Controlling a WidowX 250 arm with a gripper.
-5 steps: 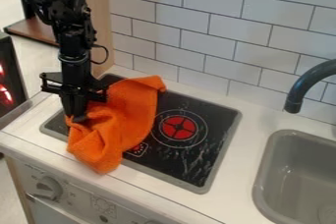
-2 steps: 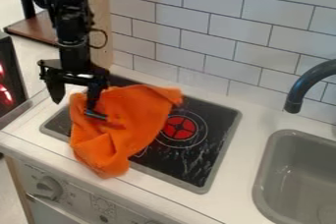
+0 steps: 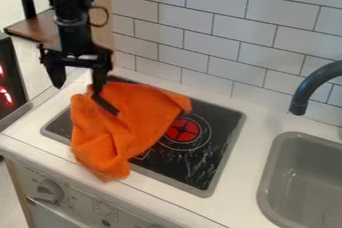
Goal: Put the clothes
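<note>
"Well, was the tool (image 3: 79,93) gripping anything?"

"No, its fingers stood apart, one of them right over the cloth (image 3: 130,127)."

"And how did the cloth lie?"

"Rumpled across the stove (image 3: 217,122), one corner past the front rim and over the desk (image 3: 250,167)."

"So letting go looked like the step in hand. What did it ask for?"

"A slow, straight lift, I thought, fingers kept wide. Any sideways drag could have snagged the cloth and pulled it along. I couldn't tell whether that one fingertip was free of the folds, so clearing them first seemed wise."
</note>
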